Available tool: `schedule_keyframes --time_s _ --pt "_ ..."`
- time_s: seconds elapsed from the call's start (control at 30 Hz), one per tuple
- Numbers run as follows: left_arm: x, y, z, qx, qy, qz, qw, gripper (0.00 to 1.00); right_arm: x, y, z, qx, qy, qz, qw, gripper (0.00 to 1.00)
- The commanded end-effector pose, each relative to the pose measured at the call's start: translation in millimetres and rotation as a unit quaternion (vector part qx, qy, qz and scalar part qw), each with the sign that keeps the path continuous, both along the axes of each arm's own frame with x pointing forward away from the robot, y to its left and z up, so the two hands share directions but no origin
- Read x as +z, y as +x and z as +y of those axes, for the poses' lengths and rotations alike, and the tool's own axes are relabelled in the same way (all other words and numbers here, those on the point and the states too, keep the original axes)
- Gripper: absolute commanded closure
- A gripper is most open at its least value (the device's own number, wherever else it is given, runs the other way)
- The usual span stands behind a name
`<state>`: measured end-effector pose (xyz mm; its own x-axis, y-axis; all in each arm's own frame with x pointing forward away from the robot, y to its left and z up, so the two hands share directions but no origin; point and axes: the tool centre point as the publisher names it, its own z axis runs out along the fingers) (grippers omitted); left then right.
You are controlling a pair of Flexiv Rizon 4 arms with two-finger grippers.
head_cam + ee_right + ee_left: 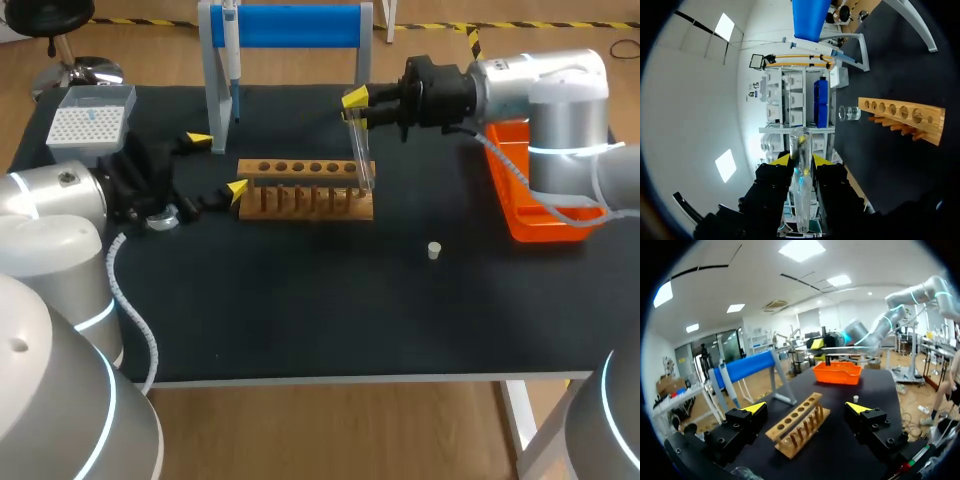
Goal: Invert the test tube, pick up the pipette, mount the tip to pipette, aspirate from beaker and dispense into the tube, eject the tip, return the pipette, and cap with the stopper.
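Far left on the desk (300,310) sits the tip box (90,125). Right of it and a little nearer, the left pincer (218,165) is held well up at the left end of the rack (305,190), fingers spread wide with nothing in them. From its own wrist, the rack lies straight ahead between the two yellow tips. It is on the move, likely handy for the pipette (231,55), which hangs nose down on the stand (285,25) at the far side. A beaker (849,113) stands by the rack's left end, close under that arm.

Then the tube (360,150). The right pincer (352,105), coming in from the right, is closed on it near one end, a finger pressing the glass from each side. The tube's long axis runs about level, and its other end is in the air, well above the rack. Gripping it there leaves that other end free to meet the rack, I'd say. I cannot tell which end is the mouth.

Further right and nearer, the stopper (434,250) stands alone, well apart from the rack, likely parked for the last step. The orange tray (530,215) lies at the right edge under the right arm, perhaps for spent tips.
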<state>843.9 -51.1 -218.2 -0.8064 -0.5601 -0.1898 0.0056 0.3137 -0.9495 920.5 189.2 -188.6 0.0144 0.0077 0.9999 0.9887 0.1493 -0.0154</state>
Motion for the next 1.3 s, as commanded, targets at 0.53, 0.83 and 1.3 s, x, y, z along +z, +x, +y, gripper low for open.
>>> schedule_keyframes --time_s 0.53,0.83,1.3 --pt "4.2 -5.9 -12 -0.061 -0.001 -0.306 0.950 0.00 1 -0.3 -1 0.000 -0.002 0.000 1.000 1.00" --pt "20.4 -10.9 -39 -0.156 0.133 -0.495 0.844 0.00 1 -0.3 -1 0.000 -0.002 0.000 1.000 1.00" --pt "36.2 -2.4 -82 -0.238 0.187 -0.581 0.756 0.00 1 -0.3 -1 0.000 -0.002 0.000 1.000 1.00"
